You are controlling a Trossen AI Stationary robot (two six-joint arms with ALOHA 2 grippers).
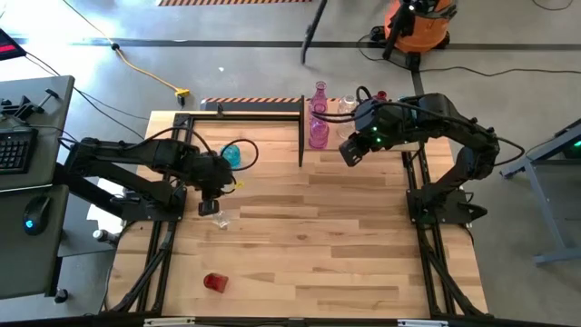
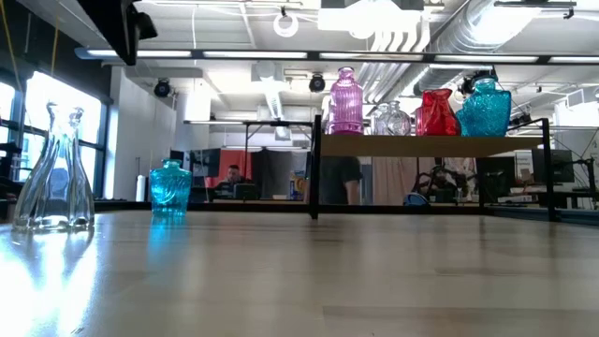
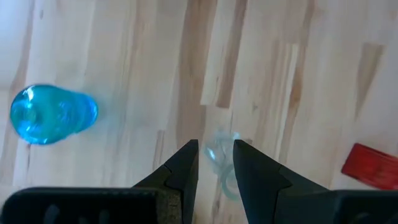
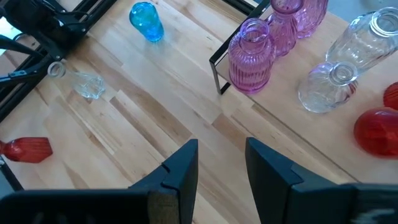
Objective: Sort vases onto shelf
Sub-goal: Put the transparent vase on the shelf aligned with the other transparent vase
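Left gripper [image 3: 216, 163] hangs directly above the clear glass vase [image 3: 219, 163], jaws parted, one finger to either side of the vase's rim as seen from its wrist; whether the fingers touch the glass cannot be told. The clear vase stands upright on the wooden tabletop [image 1: 345, 236], and in the low view its slender neck shows bare at the far left. Out beyond those jaws to one side stands a small teal vase [image 3: 53, 114], also upright; to the other side a red vase [image 3: 372, 165] stands upright, near the table's front edge in the high view.

Right gripper [image 4: 222, 165] hovers in the air with nothing between its fingers, jaws a little apart, just off the shelf [image 4: 292, 134] edge. Ahead of those jaws, on the shelf: a ribbed pink vase [image 4: 250, 56] at the nearest corner post, another pink one behind it, two clear vases [image 4: 328, 87] alongside, and red glass at the far edge.
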